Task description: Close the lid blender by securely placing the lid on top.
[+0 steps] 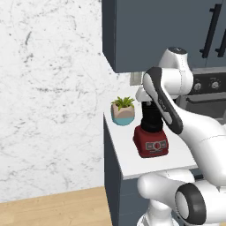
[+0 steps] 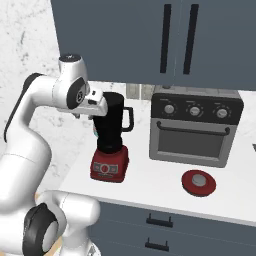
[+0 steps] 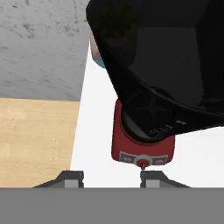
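The blender stands on the white counter, its dark jar on a red base with a grey panel. The jar's top has nothing on it. The red lid with its grey centre cap lies flat on the counter in front of the toaster oven, well to the right of the blender. My gripper hangs at the jar's upper left side, close to its rim. In the hand view my gripper is open with nothing between its tips, and the jar looms close above the red base.
A grey toaster oven with knobs stands right of the blender. A small potted plant sits behind the blender near the counter's left end. Dark cabinets hang overhead. The counter's left edge drops to a wooden floor.
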Robot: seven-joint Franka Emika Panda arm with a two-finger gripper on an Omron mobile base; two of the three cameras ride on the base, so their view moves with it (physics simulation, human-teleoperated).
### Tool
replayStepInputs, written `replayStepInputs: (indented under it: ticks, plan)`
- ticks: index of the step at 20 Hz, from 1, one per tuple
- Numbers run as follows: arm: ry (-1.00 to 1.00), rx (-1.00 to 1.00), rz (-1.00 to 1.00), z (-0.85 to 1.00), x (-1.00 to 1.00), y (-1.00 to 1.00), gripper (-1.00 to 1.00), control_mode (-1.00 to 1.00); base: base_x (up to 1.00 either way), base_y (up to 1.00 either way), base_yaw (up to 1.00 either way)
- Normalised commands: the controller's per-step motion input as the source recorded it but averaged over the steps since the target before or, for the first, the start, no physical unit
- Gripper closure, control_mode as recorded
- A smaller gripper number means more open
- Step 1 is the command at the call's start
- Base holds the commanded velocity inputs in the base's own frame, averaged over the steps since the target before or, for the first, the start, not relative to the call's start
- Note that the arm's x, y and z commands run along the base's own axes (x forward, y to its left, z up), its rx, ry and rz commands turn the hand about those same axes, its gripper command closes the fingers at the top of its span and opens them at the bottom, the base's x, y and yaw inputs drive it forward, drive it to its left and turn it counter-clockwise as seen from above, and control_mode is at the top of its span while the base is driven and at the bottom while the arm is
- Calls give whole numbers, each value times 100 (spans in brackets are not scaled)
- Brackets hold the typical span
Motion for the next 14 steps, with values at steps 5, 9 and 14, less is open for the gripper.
replayStepInputs:
  ticks: [5, 9, 14]
  plan:
    - [0, 0, 0, 0, -17, -1, -100, -100, 0, 0, 0]
    - [-13, 8, -14, -6, -91, -29, -100, -100, 0, 0, 0]
    - [-16, 21, -25, -1, -87, -90, -100, -100, 0, 0, 0]
